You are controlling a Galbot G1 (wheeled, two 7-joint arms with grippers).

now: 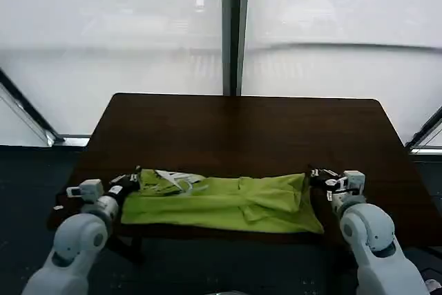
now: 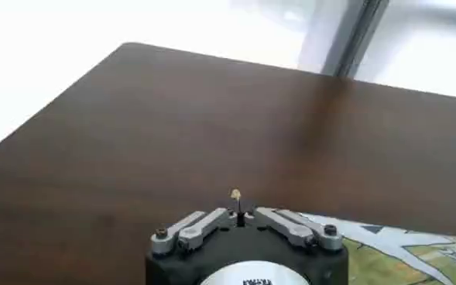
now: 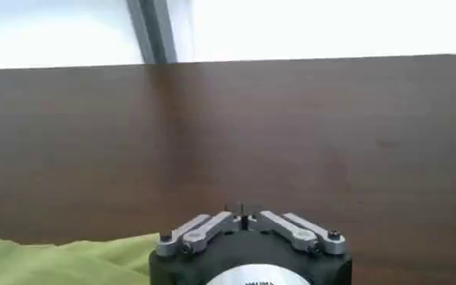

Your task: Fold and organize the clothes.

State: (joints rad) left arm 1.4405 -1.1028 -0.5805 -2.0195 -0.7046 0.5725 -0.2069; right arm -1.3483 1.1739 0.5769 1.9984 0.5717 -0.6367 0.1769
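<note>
The left gripper (image 1: 136, 175) sits at the left end of the lime-green T-shirt (image 1: 228, 202), its fingers drawn together at the cloth's edge; whether they pinch fabric I cannot tell. The left wrist view shows the white print (image 2: 402, 236) up close. The shirt lies as a long, thin, soft, rumpled band along the near edge of the smooth dark wooden table (image 1: 242, 129). At its right end the right gripper (image 1: 314, 174) likewise has fingers closed, touching the cloth's corner.

Lime-green T-shirt (image 1: 228, 203) with white print on dark brown table (image 1: 242, 129).
</note>
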